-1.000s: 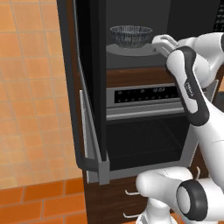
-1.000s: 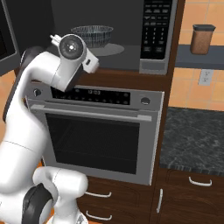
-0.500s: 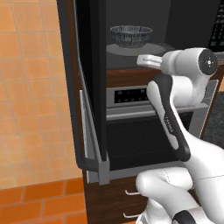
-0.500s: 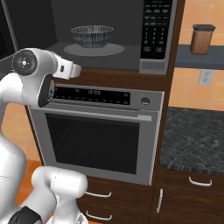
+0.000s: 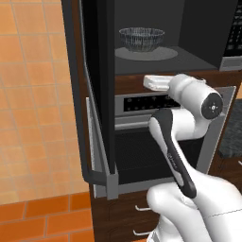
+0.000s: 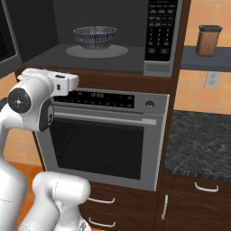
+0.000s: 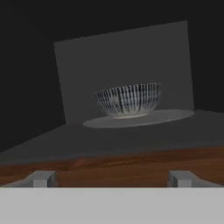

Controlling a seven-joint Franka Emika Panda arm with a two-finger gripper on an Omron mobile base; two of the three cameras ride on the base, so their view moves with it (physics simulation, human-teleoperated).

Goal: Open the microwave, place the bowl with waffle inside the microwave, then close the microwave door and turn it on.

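I see orange tiled walls (image 5: pixel 33 94) and dark wood cabinets (image 6: pixel 189 198). A silver oven (image 6: pixel 103 135) sits beside a dark speckled counter (image 6: pixel 198 140).

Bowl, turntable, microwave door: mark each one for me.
bowl (image 6: pixel 94 37), right base view, on its ribbed glass side.
turntable (image 6: pixel 74 51), right base view, on the bare grey disc left of the bowl.
microwave door (image 5: pixel 97 85), left base view, on the inner face of the open panel.

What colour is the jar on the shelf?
The jar is brown with a dark lid, best seen in the right base view.
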